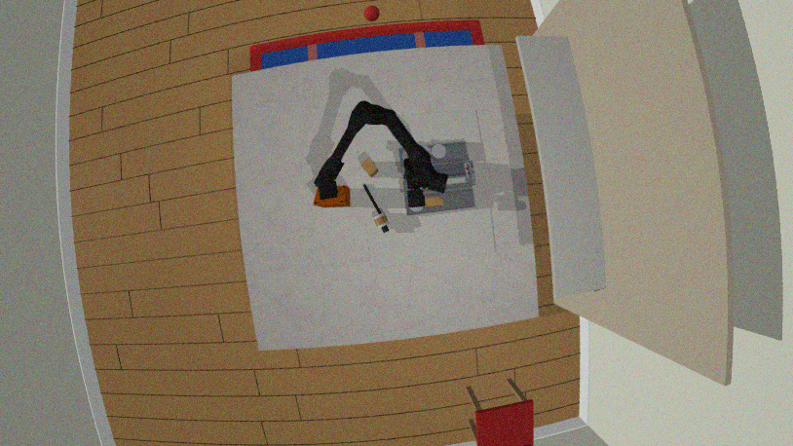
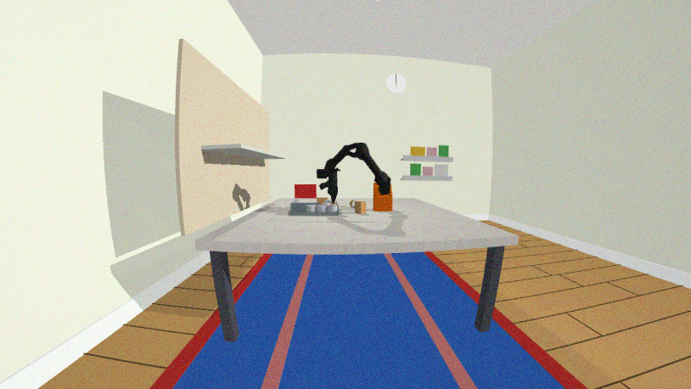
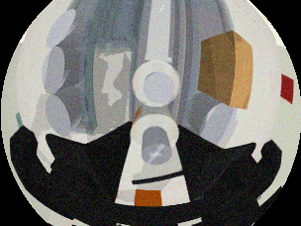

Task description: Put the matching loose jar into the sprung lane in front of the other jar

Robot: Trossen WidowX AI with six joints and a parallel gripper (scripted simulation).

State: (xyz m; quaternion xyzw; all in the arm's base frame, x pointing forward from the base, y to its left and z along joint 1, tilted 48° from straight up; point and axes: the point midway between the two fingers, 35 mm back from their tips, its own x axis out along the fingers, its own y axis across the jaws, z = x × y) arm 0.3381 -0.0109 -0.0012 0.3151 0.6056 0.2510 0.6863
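Note:
My gripper (image 3: 153, 127) (image 2: 333, 202) is shut on a pale-rimmed jar (image 3: 154, 120) at the near end of the middle lane of the grey tray (image 1: 469, 204) (image 2: 298, 210). A second jar (image 3: 157, 86) with a white rim and light grey top stands just beyond it in the same lane, in line with it. A long pale strip (image 3: 159, 37) runs along the lane behind that jar. The pusher plate is hidden by the far jar. The held jar's base and the low front stop are hidden, so I cannot tell whether it touches the floor. In the top view the hand covers both jars.
Several grey-topped jars (image 3: 52, 69) stand left of the lane in the wrist view. A tan block (image 3: 215, 69) (image 1: 434, 202) and another jar (image 3: 219, 124) are on the right. Another tan block (image 1: 368, 166) (image 2: 360, 207) and a black-handled tool (image 1: 380, 219) lie between tray and arm base.

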